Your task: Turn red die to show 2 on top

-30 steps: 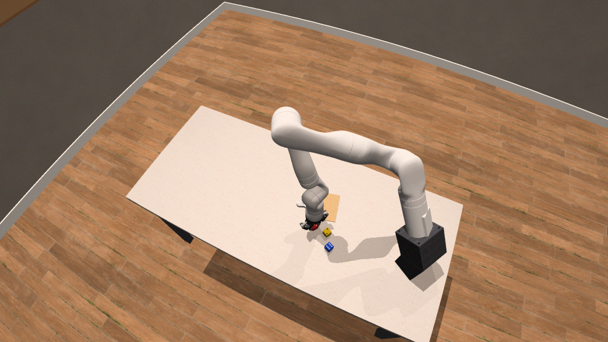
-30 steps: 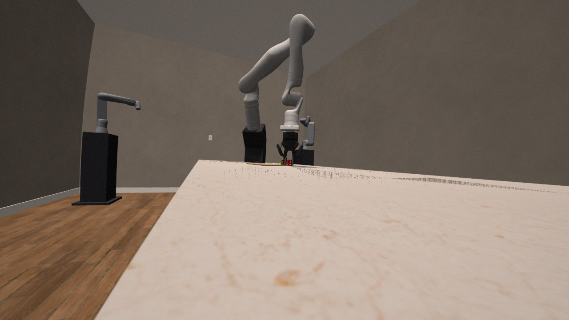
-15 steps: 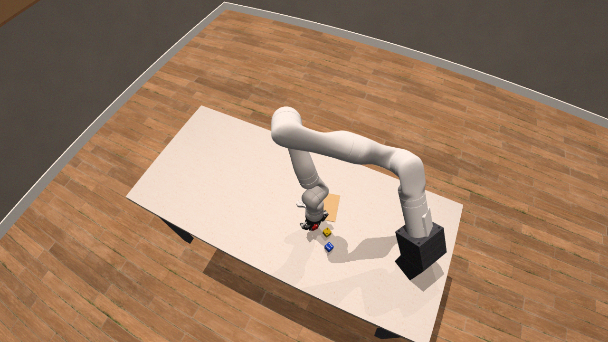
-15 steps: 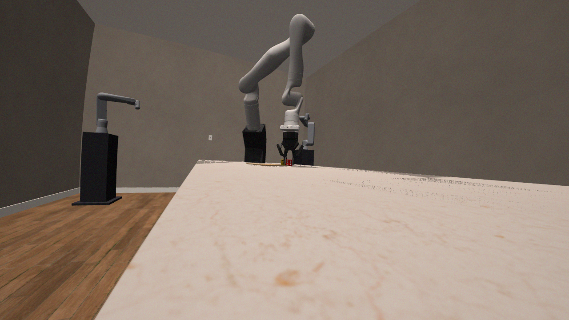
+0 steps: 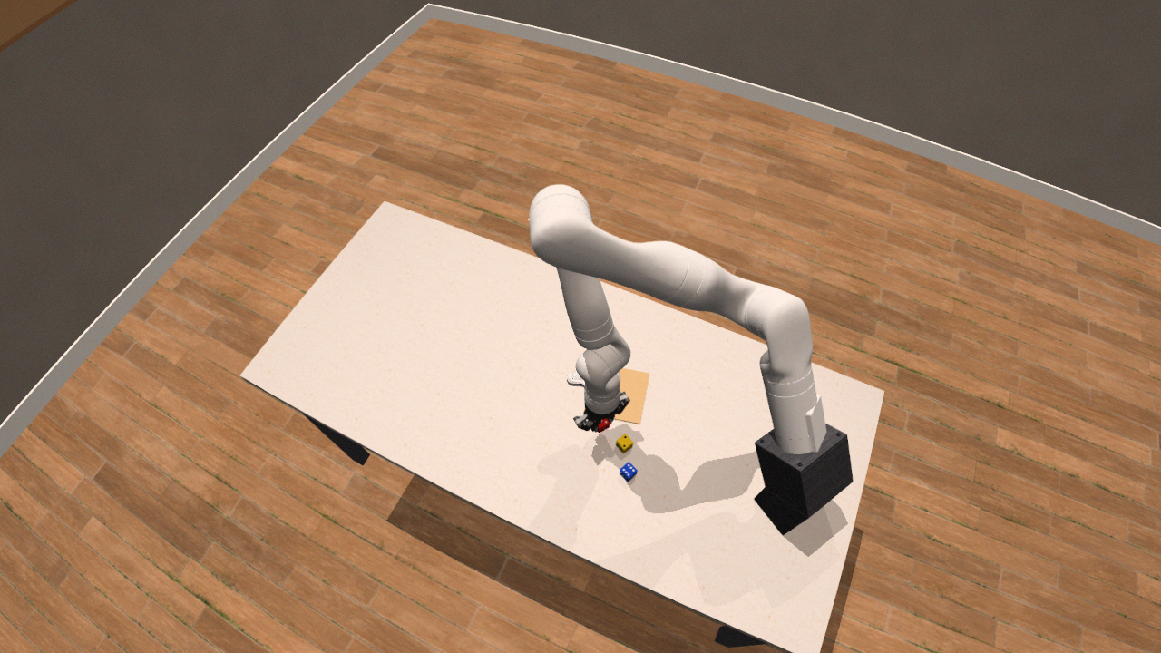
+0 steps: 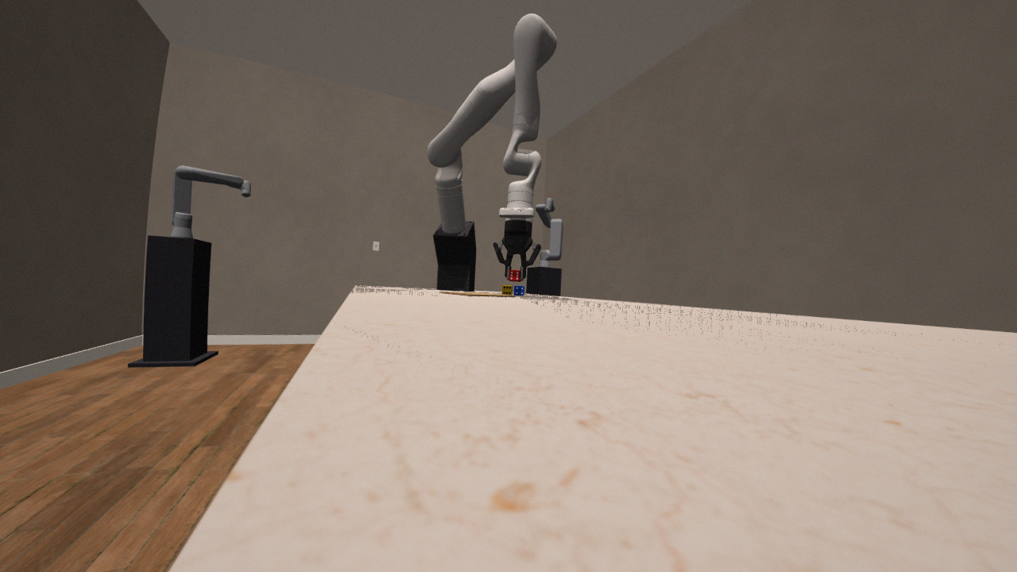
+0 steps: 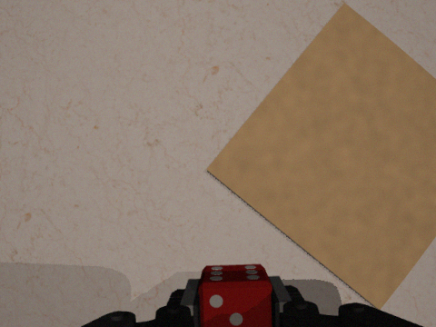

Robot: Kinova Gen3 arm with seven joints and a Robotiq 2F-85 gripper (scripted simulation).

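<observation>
Above the pale tabletop [image 5: 389, 300] [image 6: 569, 427] [image 7: 113, 113], pincer [image 5: 601, 423] [image 6: 515, 276] [image 7: 234, 297] partway open, apparently clenched on the red die [image 5: 603, 424] [image 6: 515, 275] [image 7: 235, 300].

And up it comes! The red die [image 5: 603, 424] [image 6: 515, 275] [image 7: 235, 300], pinched between the fingers of the gripper [image 5: 602, 423] [image 6: 515, 276] [image 7: 234, 297], has left the tabletop [image 5: 454, 325] [image 6: 569, 427] [image 7: 113, 159], and now the blue die [image 5: 628, 471] [image 6: 519, 290] pops into the exterior view, below the gripper!
</observation>
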